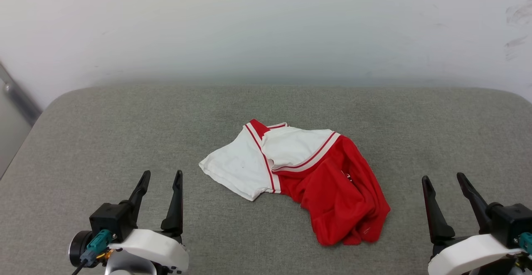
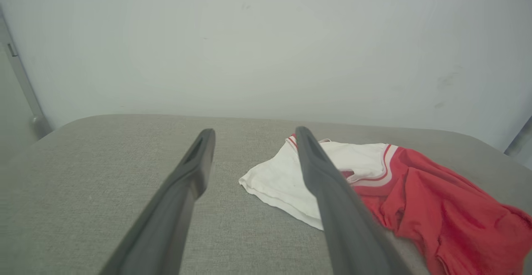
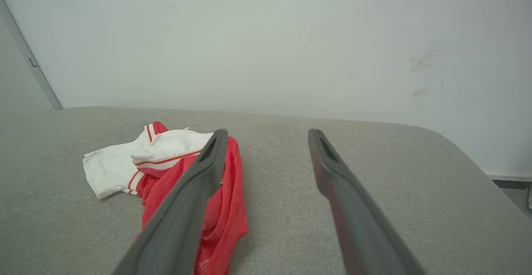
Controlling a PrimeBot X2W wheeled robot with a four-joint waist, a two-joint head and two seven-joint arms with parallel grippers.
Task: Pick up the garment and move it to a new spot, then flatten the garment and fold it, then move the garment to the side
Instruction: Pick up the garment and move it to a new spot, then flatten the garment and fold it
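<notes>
The garment (image 1: 307, 175) lies crumpled in the middle of the grey padded surface (image 1: 104, 121), white sleeves to the left, red body bunched to the right. My left gripper (image 1: 161, 177) stands open at the lower left, well apart from the garment, nothing between its fingers. My right gripper (image 1: 445, 181) stands open at the lower right, also clear of the cloth. In the left wrist view the garment (image 2: 415, 200) lies to the right beyond my open left gripper (image 2: 253, 136). In the right wrist view the garment (image 3: 166, 167) lies left of my open right gripper (image 3: 268, 136).
A pale wall (image 1: 266, 25) rises behind the surface's far edge. The surface's rounded corners show at the far left and far right. A grey metal post (image 1: 18, 96) stands at the left beside the surface.
</notes>
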